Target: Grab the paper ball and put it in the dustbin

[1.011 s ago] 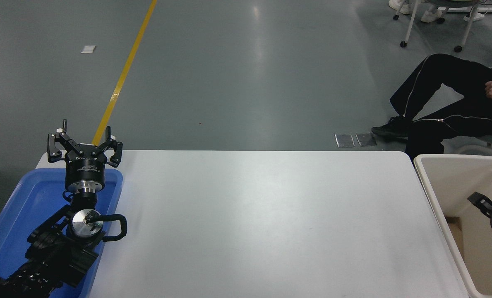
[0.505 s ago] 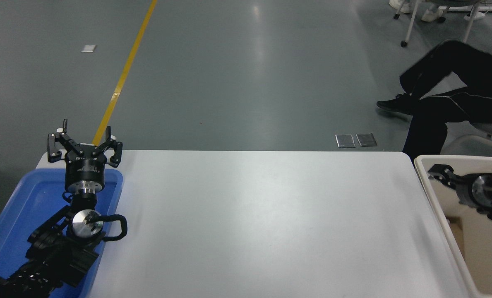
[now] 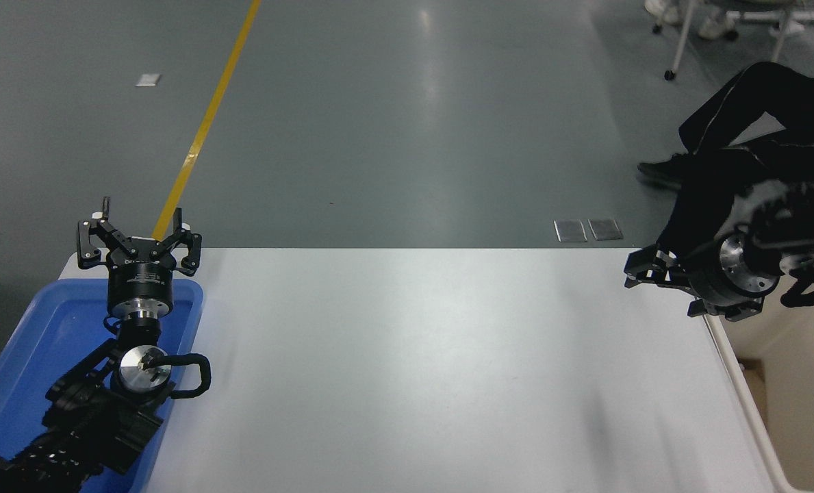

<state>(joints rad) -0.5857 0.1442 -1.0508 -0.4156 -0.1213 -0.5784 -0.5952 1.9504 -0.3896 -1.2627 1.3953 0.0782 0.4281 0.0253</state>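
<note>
No paper ball shows in the head view. The cream dustbin (image 3: pixel 745 387) stands off the table's right edge, and only its left rim and part of its inside are visible. My right gripper (image 3: pixel 653 287) hangs above the table's far right corner, just left of the bin, pointing mostly down. It is open and holds nothing, though it is a little blurred. My left gripper (image 3: pixel 140 229) is parked open over the far end of the blue tray.
The blue tray (image 3: pixel 44 329) lies at the table's left edge under my left arm. A person in black trousers (image 3: pixel 756 116) sits beyond the far right corner, close behind my right arm. A small tan patch (image 3: pixel 756 373) shows inside the bin.
My right gripper has risen out of the dustbin and moved left and away, ending above the table's far right corner. The person's legs have shifted. The left arm has not moved.
</note>
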